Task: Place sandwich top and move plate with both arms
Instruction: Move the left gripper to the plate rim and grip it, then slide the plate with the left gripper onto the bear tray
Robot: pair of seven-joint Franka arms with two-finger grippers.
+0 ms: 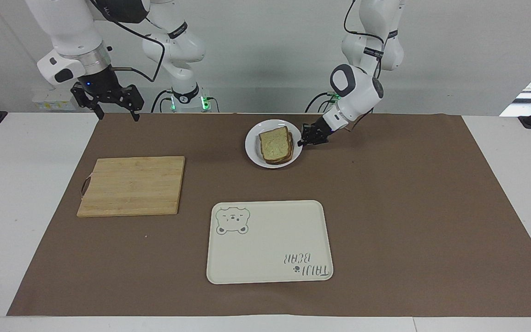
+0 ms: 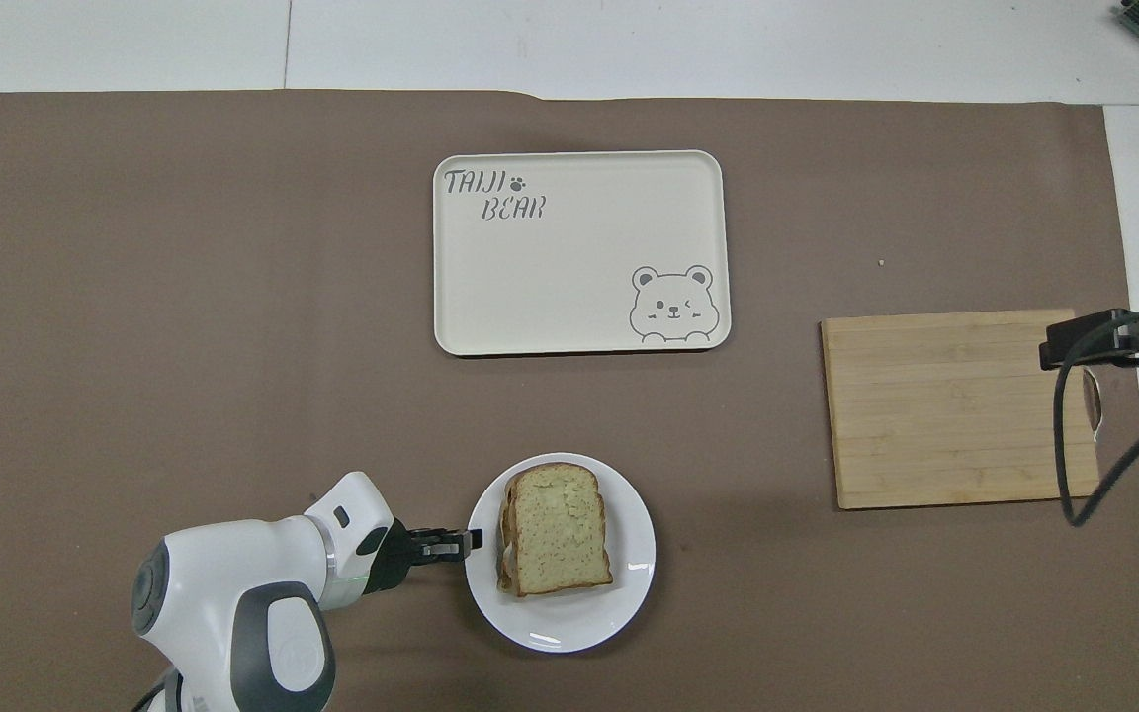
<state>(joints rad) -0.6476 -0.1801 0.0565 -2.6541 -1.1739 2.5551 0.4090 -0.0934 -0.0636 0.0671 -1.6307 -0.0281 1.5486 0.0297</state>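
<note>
Facing view: both arms are seen, cut off at the top of the picture, standing along the robots' edge of the tabletop. The left gripper [image 1: 303,141] reaches down slantwise to the rim of the plate [image 1: 252,146], on the side toward the left arm's end, and its fingertips are pinched together on that rim. The right gripper [image 1: 115,107] hangs raised over the handle end of the cutting board, fingers spread apart and holding nothing; this arm waits.

Overhead view: of the right arm only a black part of the gripper [image 2: 1118,336] and its cable [image 2: 1074,445] show, over the handle edge of the cutting board [image 2: 955,405]. The left gripper [image 2: 469,542] lies level with the plate's [image 2: 629,583] middle and meets its rim. This view shows the sandwich top [image 2: 558,539] from above: a speckled, pale green crumb, its rounded edge turned away from the robots. It lies on a stack whose lower layers show only as brown crust at the side nearest the gripper; the facing view shows those layers [image 1: 278,159] edge-on.

The sandwich top [image 1: 274,144] rests on the plate just beside the left fingertips, not touching them. The plate is near the robots' edge of the mat, nearer to the robots than the bear-print tray [image 2: 579,252], which is near the mat's middle.
</note>
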